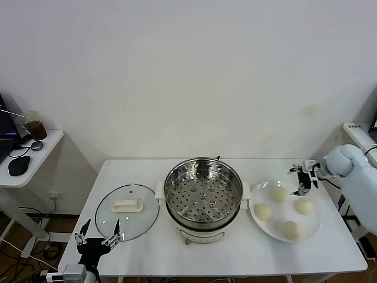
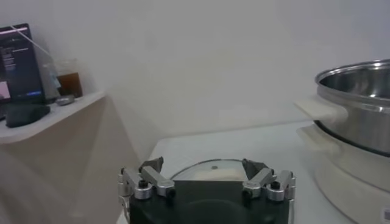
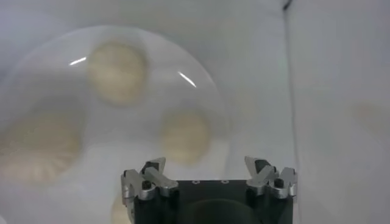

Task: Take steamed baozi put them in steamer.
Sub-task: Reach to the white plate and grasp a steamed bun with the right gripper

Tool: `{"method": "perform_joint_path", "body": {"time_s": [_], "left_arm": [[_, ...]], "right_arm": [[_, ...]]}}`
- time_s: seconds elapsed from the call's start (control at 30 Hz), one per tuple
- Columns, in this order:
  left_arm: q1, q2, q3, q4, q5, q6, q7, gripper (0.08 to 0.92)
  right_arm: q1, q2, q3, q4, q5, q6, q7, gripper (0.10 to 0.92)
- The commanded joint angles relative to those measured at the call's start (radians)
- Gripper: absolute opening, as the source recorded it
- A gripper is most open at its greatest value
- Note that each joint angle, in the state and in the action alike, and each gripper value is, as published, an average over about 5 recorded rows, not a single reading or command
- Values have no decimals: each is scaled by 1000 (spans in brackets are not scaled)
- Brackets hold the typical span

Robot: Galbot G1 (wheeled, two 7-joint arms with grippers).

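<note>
Baozi (image 1: 285, 209) (on plate (image 1: 313, 227)) lie below open right gripper (image 1: 303, 180) fingers.

My right arm is a smooth white shell, ending in a black wrist block. My right gripper (image 3: 210, 173) carries silver metal finger links with dark pads and black screws. My left gripper (image 2: 206, 178) matches it: black body, silver links, dark tips.

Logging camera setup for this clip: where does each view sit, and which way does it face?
Head: high on the robot, looking down at steamer, lid, plate; both arms show.
Left wrist: low behind open left gripper, facing lid and steamer.
Right wrist: above plate, looking down past open right gripper at baozi.
Shared: head and right wrist show baozi.
</note>
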Motion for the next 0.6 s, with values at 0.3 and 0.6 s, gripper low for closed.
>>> {"method": "perform_joint_path", "body": {"time_s": [0.3, 0.6], "left_arm": [[-3, 1, -9, 4, 0, 1, 3, 823], [0, -1, -9, 11, 1, 1, 2, 823]], "right_arm": [[56, 100, -44, -156, -99, 53, -27, 823], [52, 142, -11, -220, -149, 57, 22, 823]]}}
